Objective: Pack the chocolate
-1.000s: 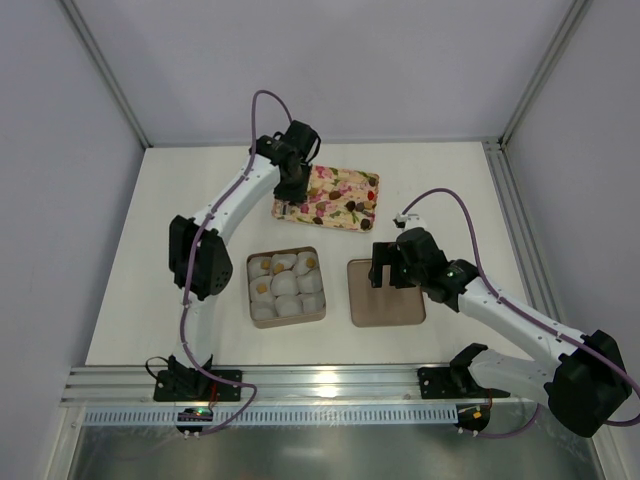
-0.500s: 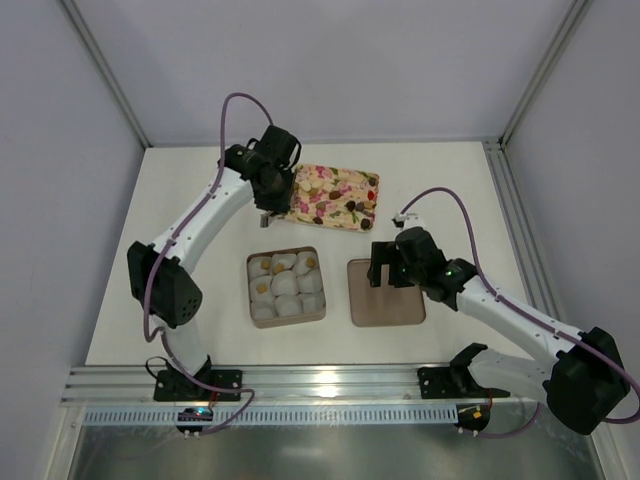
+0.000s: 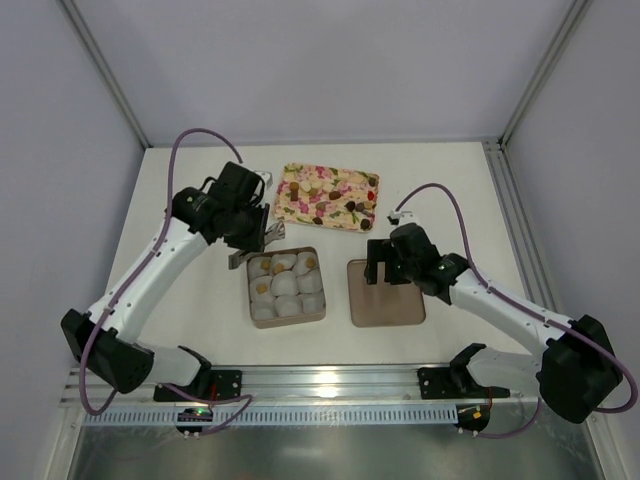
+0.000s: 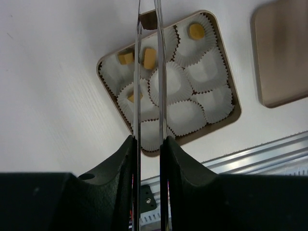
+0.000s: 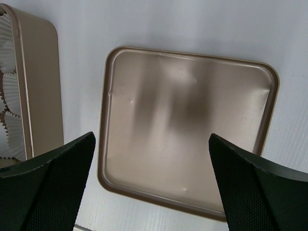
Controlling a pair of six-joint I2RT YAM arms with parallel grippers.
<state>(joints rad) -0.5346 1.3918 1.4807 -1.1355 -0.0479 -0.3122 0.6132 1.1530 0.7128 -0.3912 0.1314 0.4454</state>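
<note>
Left wrist view: my left gripper (image 4: 147, 15) clamps a dark chocolate (image 4: 146, 21) between its thin tips, just off the far edge of the box (image 4: 236, 108). The empty paper cups (image 4: 185, 115) lie toward my base and rightward. My right gripper (image 5: 151, 139) hangs spread over the lid (image 5: 187, 86).
</note>
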